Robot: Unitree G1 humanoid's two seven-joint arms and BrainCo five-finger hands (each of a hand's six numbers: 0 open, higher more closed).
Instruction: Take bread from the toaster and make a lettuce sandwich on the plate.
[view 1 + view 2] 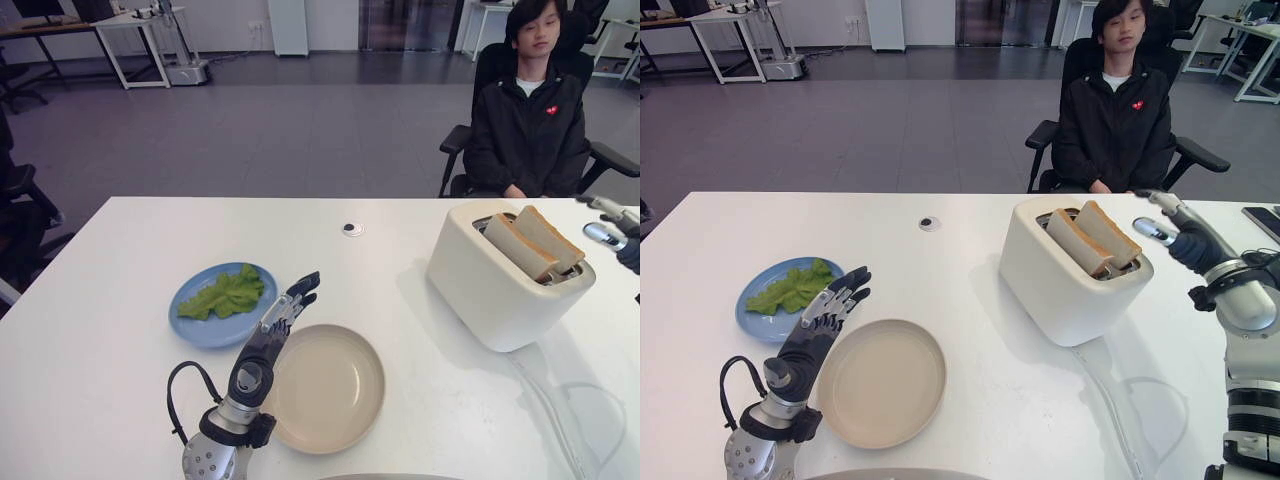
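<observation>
A cream toaster (pixel 1065 280) stands on the right of the white table with two bread slices (pixel 1090 238) sticking up from its slots. My right hand (pixel 1175 232) hovers just right of the bread, fingers extended and open, holding nothing. A beige empty plate (pixel 880 385) lies near the front. My left hand (pixel 825 320) is held over the plate's left edge, fingers straight and open. Beyond it, a blue plate (pixel 758 318) carries a green lettuce leaf (pixel 792 288).
The toaster's white cable (pixel 1120 400) trails over the table toward the front right. A small dark round knob (pixel 929 222) sits at the far middle of the table. A phone (pixel 1265 222) lies at the far right edge.
</observation>
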